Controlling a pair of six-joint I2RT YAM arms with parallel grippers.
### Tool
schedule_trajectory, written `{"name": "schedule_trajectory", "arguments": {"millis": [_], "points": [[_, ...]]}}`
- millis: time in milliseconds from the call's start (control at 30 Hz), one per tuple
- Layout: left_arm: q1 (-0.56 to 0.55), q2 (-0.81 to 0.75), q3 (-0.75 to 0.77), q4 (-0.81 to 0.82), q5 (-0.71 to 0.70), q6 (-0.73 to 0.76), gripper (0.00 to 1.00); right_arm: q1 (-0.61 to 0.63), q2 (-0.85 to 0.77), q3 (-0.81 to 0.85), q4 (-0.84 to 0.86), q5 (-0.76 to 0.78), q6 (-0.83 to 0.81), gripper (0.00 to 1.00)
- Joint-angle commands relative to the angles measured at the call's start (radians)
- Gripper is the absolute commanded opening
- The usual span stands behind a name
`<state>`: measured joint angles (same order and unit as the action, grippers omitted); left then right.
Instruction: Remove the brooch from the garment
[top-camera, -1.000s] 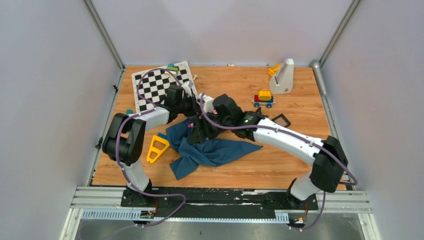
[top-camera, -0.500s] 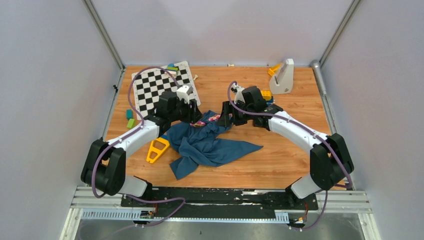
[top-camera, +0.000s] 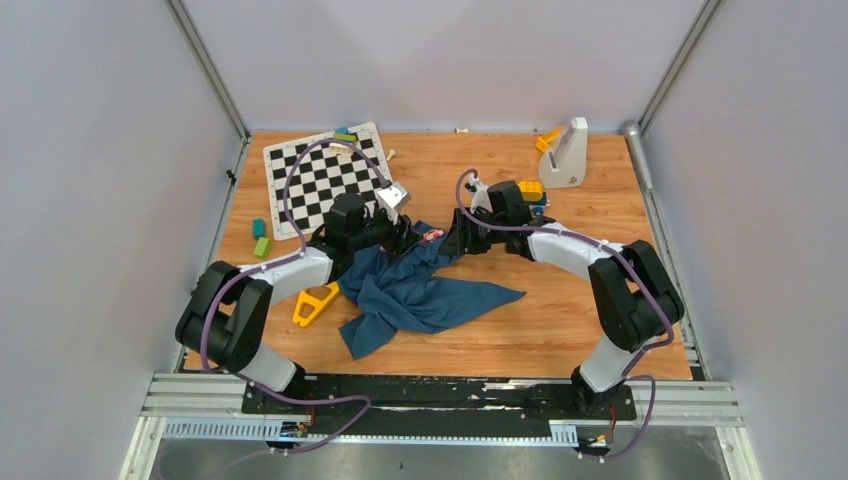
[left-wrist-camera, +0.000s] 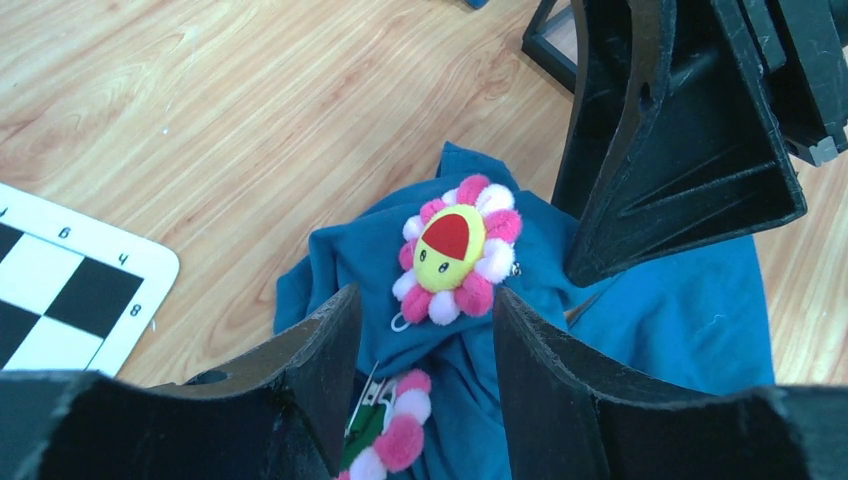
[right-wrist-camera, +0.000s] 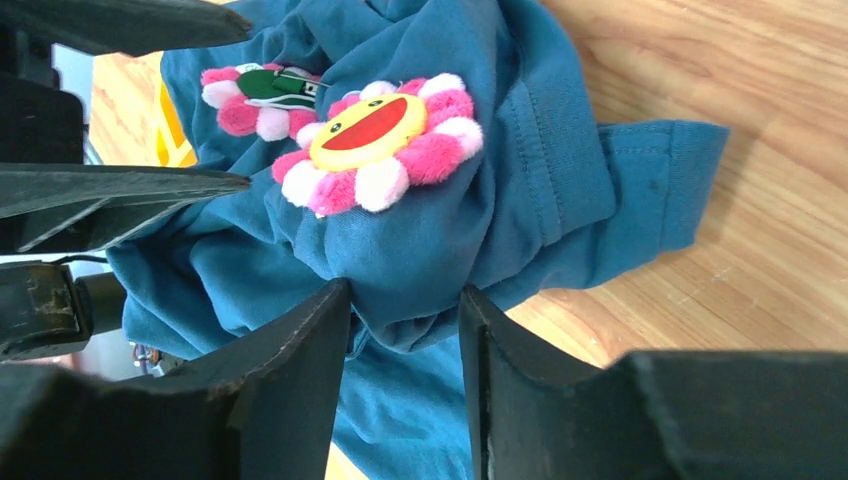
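Note:
The blue garment (top-camera: 425, 295) lies crumpled mid-table, its far corner between the two grippers. The brooch (left-wrist-camera: 395, 440), pink and white petals round a dark green centre with a pin, sits low between my left gripper's (left-wrist-camera: 423, 300) fingers against the left one, which stand apart round the cloth. The right wrist view shows this brooch (right-wrist-camera: 262, 95) further off. A second flower with a yellow smiling face (right-wrist-camera: 375, 140) is pinned just beyond. My right gripper (right-wrist-camera: 405, 290) is closing on a thick fold of garment (right-wrist-camera: 560, 150) below that flower.
A checkerboard (top-camera: 325, 175) lies at the back left, with small green blocks (top-camera: 260, 240) beside it. A yellow triangular piece (top-camera: 315, 298) rests by the garment's left edge. A toy car (top-camera: 530, 190) and a white stand (top-camera: 568, 152) sit back right.
The arms came apart from over the garment, and the right gripper moved right and came down at its far corner. Since half a second ago the left gripper has edged right toward the cloth.

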<state>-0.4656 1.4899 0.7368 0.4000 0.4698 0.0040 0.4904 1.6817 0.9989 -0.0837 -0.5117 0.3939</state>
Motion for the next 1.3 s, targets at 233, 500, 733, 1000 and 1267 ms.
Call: {"name": "schedule_trajectory", "arguments": {"millis": [233,500,733,1000,1267], "points": [[-0.002,0.132,0.064,0.124,0.158,0.094,0.58,0.001,0.008,-0.023,0.175,-0.097,0.031,0.20],[-0.001,0.136,0.079,0.106,0.171,0.100,0.09,0.001,0.006,-0.028,0.173,-0.103,0.036,0.09],[-0.001,-0.002,0.070,0.009,0.151,0.035,0.00,0.000,-0.020,-0.031,0.062,-0.010,0.048,0.07],[-0.002,-0.097,0.073,-0.113,0.259,-0.163,0.00,-0.001,-0.092,-0.068,0.017,-0.023,0.050,0.07],[-0.015,-0.142,0.063,-0.181,0.296,-0.179,0.00,0.005,-0.248,-0.168,0.109,-0.118,0.032,0.10]]}}
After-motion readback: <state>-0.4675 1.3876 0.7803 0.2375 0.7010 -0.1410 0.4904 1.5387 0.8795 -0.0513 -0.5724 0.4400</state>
